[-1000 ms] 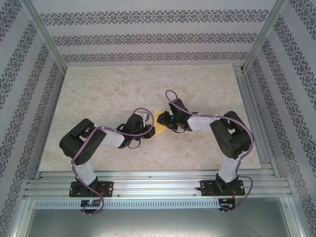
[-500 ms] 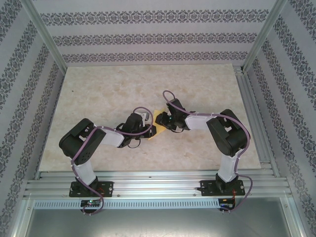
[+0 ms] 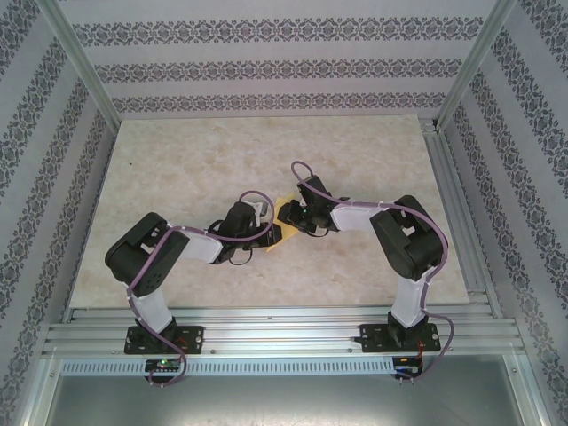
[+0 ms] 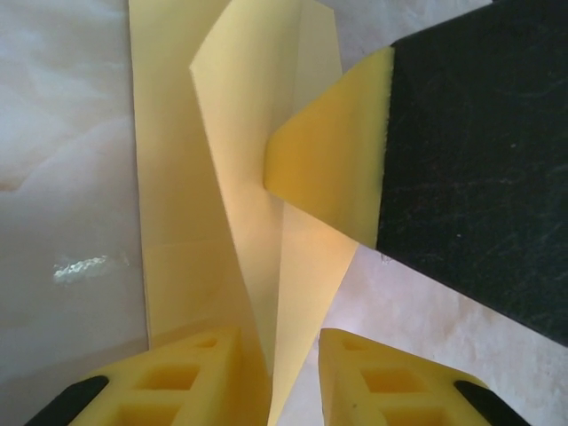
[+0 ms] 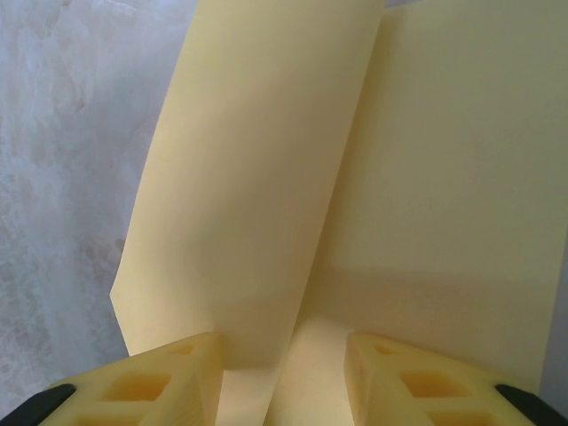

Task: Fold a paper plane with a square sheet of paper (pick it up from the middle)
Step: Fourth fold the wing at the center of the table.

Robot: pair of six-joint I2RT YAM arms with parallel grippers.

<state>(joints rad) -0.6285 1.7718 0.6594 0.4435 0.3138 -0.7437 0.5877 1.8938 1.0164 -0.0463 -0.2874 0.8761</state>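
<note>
Bright, even diffuse light; soft faint shadows; wrist close-ups slightly soft; small glint on table [image 4: 62, 177].

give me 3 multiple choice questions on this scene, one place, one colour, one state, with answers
1. Where is the paper?
A on the table between left pincer and right pincer; B at the far left corner; C in a basket.
2. The paper's colour?
A white; B yellow; C blue.
3. The paper's state?
A flat, unfolded; B crumpled; C partly folded, flaps raised.
Answers: 1 A, the top view shows it between them; 2 B, yellow in both wrist views; 3 C, creases and lifted flaps in the left wrist view.
</note>
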